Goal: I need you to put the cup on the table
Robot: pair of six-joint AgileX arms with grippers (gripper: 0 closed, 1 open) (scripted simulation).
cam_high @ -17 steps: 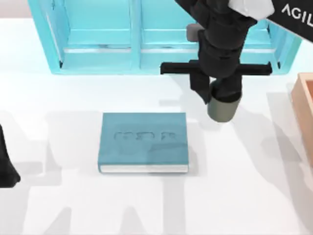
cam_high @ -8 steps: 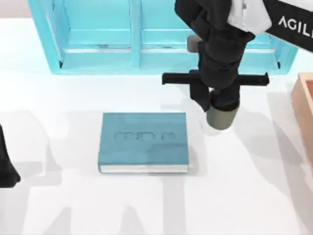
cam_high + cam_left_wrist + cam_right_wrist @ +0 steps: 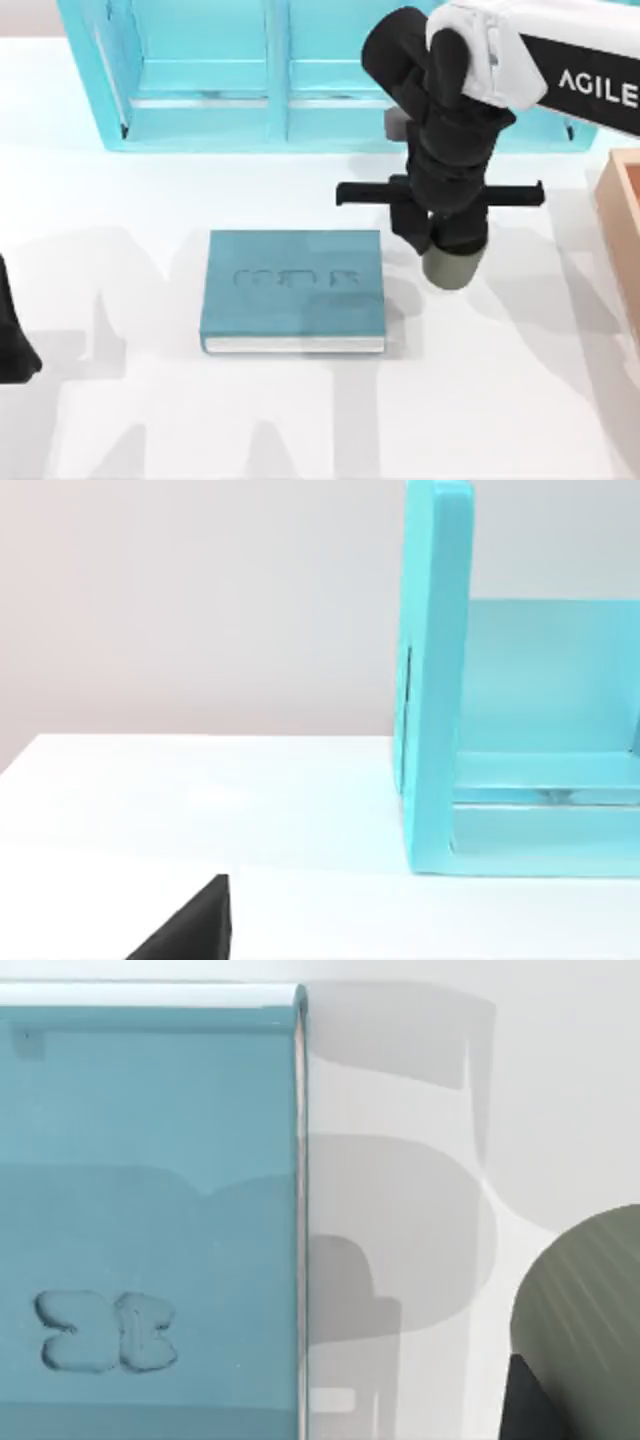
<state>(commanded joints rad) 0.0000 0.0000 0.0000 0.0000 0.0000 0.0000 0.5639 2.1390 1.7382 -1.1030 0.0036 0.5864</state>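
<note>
White and plain, the table (image 3: 500, 400) spans the overhead view. My right arm reaches in from the upper right, its black wrist pointing down at a spot just to the right of a teal book (image 3: 292, 291). The right gripper (image 3: 452, 250) is clamped on the cup (image 3: 450, 266), a small olive-brown, handleless cup whose rounded lower part pokes out beneath the black fingers. The cup sits just off the book's right edge, near it but not over it. From above I cannot tell whether its base touches the table or hangs slightly clear of it.

The book lies flat near the middle of the table, cover up, with faint embossed lettering and a pale strip of page edges along its near side. Behind it, along the far edge of the table, stands a turquoise shelf unit (image 3: 210, 70) with open compartments. A wooden box (image 3: 622, 215) shows its orange-brown corner at the right edge.

From the right wrist camera, the cup (image 3: 585, 1305) appears as a round olive shape with one dark finger against it, the book (image 3: 150, 1210) beside it and white table between them, crossed by grey shadows.

My left arm is parked at the left edge of the table, and whether the left gripper (image 3: 12, 335) is spread or pressed together I cannot tell. Its wrist camera looks toward the end panel of the shelf unit (image 3: 437, 680).
</note>
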